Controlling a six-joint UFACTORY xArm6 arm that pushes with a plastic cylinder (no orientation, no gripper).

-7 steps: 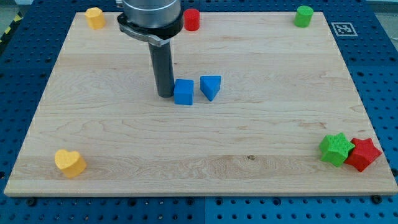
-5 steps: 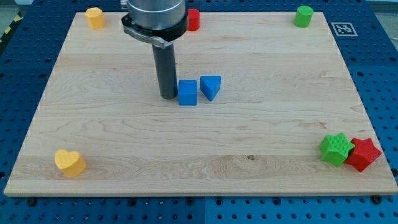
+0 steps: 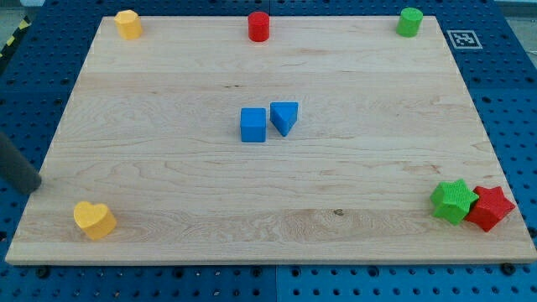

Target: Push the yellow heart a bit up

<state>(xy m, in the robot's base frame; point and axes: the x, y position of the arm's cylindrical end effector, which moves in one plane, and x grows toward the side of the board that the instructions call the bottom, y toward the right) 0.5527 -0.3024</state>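
Note:
The yellow heart (image 3: 94, 219) lies near the board's bottom left corner. My rod enters at the view's left edge, and my tip (image 3: 33, 186) rests just off the board's left edge, up and to the left of the yellow heart, apart from it.
A blue cube (image 3: 252, 124) and a blue triangle (image 3: 284, 117) sit side by side mid-board. A yellow block (image 3: 128, 23), a red cylinder (image 3: 258, 26) and a green cylinder (image 3: 410, 21) line the top edge. A green star (image 3: 454, 200) touches a red star (image 3: 491, 207) at bottom right.
My rod has left its place beside the blue cube and now stands at the view's left edge. The blue cube sits slightly right of where it was; other blocks are unmoved.

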